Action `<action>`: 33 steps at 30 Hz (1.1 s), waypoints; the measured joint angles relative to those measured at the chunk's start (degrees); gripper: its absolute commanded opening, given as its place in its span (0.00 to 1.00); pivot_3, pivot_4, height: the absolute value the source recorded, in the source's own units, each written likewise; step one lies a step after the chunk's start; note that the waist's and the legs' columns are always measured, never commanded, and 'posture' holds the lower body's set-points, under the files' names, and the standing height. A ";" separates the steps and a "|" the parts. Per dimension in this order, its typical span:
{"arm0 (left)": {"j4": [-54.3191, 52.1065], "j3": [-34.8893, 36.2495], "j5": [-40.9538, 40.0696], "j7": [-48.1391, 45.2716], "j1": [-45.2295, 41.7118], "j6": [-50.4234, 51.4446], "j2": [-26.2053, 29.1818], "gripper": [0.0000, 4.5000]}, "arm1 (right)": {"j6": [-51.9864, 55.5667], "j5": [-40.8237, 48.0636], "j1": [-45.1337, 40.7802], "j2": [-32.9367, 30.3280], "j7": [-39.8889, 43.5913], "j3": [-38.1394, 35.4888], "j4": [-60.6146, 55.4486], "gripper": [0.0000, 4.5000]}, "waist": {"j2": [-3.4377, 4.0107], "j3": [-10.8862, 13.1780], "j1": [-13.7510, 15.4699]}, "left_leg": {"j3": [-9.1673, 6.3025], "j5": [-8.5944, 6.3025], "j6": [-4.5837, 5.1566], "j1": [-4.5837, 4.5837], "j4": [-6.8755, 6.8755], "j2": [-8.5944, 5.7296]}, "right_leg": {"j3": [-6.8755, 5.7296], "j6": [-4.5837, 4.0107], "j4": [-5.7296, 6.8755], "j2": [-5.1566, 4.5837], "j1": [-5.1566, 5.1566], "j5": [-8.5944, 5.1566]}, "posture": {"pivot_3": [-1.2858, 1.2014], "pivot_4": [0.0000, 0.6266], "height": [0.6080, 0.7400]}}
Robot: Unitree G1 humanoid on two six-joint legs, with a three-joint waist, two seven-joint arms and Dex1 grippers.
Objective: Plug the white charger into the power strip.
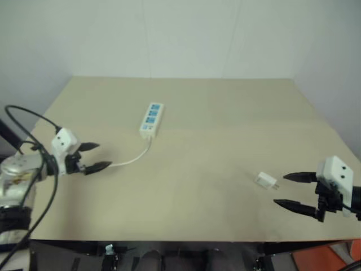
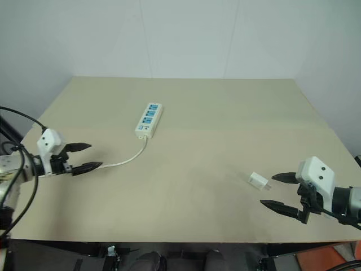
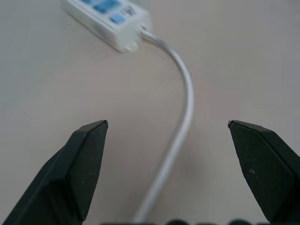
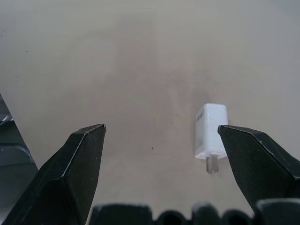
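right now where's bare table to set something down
Widest bare patch: mid-table between the power strip and the charger, plus the far right behind the charger. Tighter by the cord near the left gripper and around the right gripper.

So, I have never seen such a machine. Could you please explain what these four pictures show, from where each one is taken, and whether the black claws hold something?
This is a humanoid robot with two arms; each ends in a gripper of two black fingers. The two wide pictures come from cameras on its head, looking down at a beige table. The two close pictures come from cameras on its wrists, looking along the fingers. On the table lie the power strip, white with blue sockets, with its thin cord, and the white charger, lying on its side, unplugged. The left gripper is open above the cord. The right gripper is open beside the charger. Neither holds anything.
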 measured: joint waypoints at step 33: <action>27.23 -4.15 14.75 55.30 -22.25 -13.64 -36.71 1.00 | 6.31 -8.32 -27.97 21.12 -31.96 28.50 -4.17 1.00 | -0.18 0.01 0.23 | 0.03 0.05 -0.08 -0.13 -0.01 -0.13 | 0.12 -0.04 -0.13 0.05 -0.16 0.14 | 0.52 0.24 1.00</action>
